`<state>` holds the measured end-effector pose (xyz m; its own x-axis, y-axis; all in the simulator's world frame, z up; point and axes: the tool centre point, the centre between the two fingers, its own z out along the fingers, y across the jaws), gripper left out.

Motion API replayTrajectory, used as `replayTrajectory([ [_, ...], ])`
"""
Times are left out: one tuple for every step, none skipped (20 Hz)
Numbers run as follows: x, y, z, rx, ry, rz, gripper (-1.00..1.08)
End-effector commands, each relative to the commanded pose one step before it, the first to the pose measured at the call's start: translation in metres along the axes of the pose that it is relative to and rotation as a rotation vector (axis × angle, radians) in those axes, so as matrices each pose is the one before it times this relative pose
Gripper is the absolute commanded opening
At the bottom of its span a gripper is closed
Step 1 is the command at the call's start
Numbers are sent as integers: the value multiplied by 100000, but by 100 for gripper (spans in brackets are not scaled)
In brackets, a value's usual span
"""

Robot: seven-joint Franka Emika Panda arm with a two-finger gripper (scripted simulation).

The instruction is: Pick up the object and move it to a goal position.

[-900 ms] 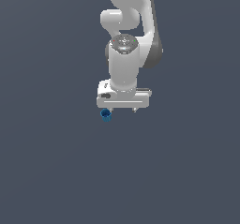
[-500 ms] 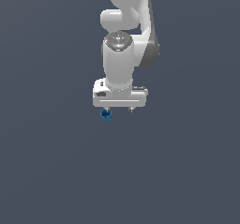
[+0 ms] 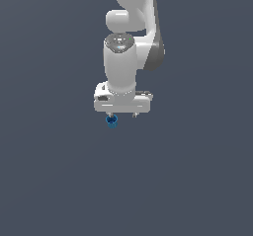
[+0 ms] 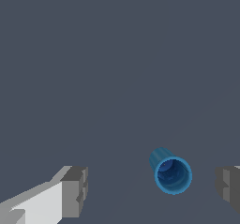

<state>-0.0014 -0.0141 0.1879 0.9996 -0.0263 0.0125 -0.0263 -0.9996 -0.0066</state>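
Observation:
The object is a tiny bright blue cup with a darker hollow top, standing on the dark grey floor. In the exterior view the white gripper hangs just above it, with the cup under the finger on the exterior view's left. The wrist view shows the object between the two grey fingertips, nearer one of them and touching neither. The gripper is open, with a wide gap and nothing held.
The white arm rises from the gripper to the upper edge of the exterior view. All around lies plain dark grey floor. No goal marker shows in either view.
The gripper has shifted slightly to the exterior view's left. The cup has stayed where it was.

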Motion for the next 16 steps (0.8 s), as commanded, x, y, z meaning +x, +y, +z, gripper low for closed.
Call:
replayTrajectory([
  [-244,320,511,54,-124,2558,100],
  [-129,160,274,31,-39,1426,100],
  [-144,179,305,31,-44,1593,100],
  [-160,208,336,30,-46,1779,100],
  [-176,237,368,28,-48,1973,100],
  [-191,264,398,24,-51,2158,100],
  [-207,291,430,18,-55,2344,100],
  [-222,321,460,10,-58,2536,100],
  [-237,353,489,-1,-59,2730,100],
  [-250,388,518,-13,-59,2927,100],
  [-263,424,545,-29,-58,3125,100],
  [-273,458,566,-46,-55,3297,100],
  [-258,455,539,-60,-47,3188,100],
  [-237,438,500,-70,-37,3001,100],
  [-217,419,462,-77,-28,2811,100],
  [-197,398,425,-82,-21,2621,100],
])
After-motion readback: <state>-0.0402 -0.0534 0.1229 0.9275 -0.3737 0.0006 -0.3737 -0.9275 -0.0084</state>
